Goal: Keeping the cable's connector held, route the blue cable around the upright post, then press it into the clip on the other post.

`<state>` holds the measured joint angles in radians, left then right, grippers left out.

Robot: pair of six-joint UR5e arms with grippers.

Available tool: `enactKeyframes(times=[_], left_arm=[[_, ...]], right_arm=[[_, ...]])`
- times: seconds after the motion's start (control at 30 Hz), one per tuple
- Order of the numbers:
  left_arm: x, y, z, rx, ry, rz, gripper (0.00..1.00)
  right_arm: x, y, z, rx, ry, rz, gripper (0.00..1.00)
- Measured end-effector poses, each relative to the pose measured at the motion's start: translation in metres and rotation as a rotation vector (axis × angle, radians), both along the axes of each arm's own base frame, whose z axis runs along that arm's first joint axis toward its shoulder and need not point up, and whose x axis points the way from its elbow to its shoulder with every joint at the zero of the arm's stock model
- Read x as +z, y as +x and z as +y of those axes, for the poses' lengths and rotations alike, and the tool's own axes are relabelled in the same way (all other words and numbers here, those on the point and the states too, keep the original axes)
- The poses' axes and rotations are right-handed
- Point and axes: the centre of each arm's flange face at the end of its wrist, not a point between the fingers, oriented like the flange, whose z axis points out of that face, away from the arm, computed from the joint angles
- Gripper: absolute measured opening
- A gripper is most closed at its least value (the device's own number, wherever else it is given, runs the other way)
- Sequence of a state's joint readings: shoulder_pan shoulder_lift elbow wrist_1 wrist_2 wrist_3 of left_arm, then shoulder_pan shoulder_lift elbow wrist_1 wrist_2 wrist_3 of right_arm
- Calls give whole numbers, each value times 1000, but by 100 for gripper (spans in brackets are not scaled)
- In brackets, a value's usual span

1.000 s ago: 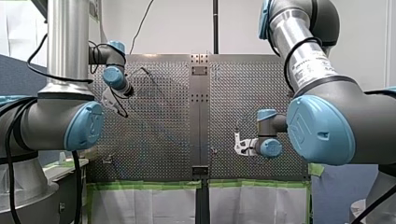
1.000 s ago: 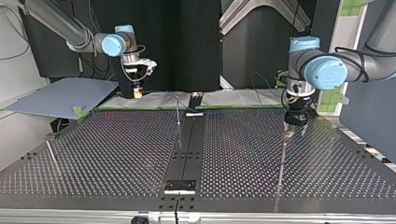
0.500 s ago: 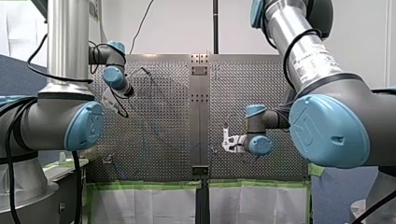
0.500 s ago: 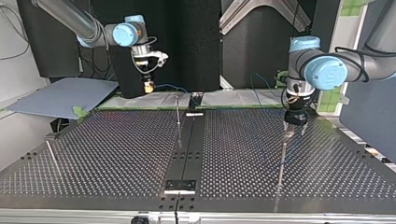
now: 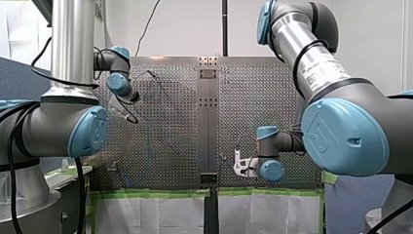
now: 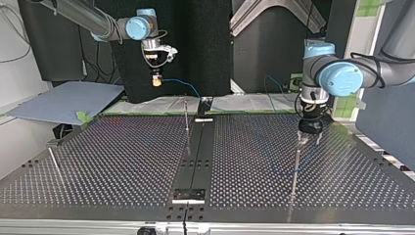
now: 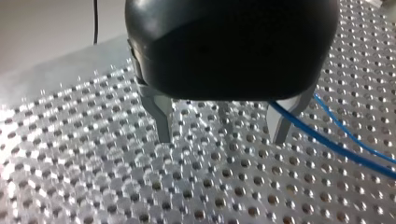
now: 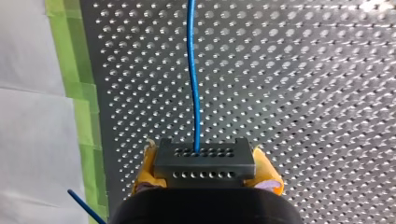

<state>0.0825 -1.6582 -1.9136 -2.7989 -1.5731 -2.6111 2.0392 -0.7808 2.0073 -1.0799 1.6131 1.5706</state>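
Observation:
My right gripper [image 8: 204,179] has its yellow pads shut on the black connector block [image 8: 204,161]. The blue cable [image 8: 192,70] runs straight ahead from it over the perforated table. In the top view this gripper [image 6: 156,78] hangs high above the far edge, with the cable [image 6: 180,84] trailing towards the view's right. My left gripper [image 7: 222,135] stands open just above the plate, and the cable [image 7: 336,147] passes beside one metal finger [image 7: 281,126]. In the top view it [image 6: 309,131] hovers over a thin upright post [image 6: 295,166].
A second thin post [image 6: 186,116] stands near the table's middle seam at the far side. A third post [image 6: 54,164] with a small block at its top stands at the top view's left. Green tape [image 8: 81,116] and white sheets border the near edge by my right gripper.
My right gripper has carried the connector towards the top view's right and upward, lifting the cable into the air. My left gripper has hardly moved.

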Motion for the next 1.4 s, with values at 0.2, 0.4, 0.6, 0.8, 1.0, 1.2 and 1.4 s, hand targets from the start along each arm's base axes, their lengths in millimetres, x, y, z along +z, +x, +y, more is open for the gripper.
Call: enactKeyframes(times=[0.2, 0.4, 0.6, 0.8, 1.0, 1.2, 1.4], left_arm=[[-6, -2, 3, 24, 12, 35, 100], [-7, -8, 4, 50, 44, 73, 100], [-5, -15, 2, 63, 64, 106, 100], [13, -27, -1, 64, 73, 93, 100], [24, -36, -10, 21, 75, 95, 100], [31, -49, -18, -12, 109, 129, 100], [53, -65, -19, 10, 143, 110, 100]], right_arm=[[-27, -2, 3, 3, 3, 4, 0], [-59, -7, 12, 3, 45, 31, 0], [-89, -12, 19, -1, 82, 55, 0], [-116, -18, 25, -6, 115, 78, 0], [-144, -26, 37, -9, 161, 103, 0], [-152, -32, 39, -17, 175, 115, 0], [-153, -36, 30, -27, 168, 116, 0]])
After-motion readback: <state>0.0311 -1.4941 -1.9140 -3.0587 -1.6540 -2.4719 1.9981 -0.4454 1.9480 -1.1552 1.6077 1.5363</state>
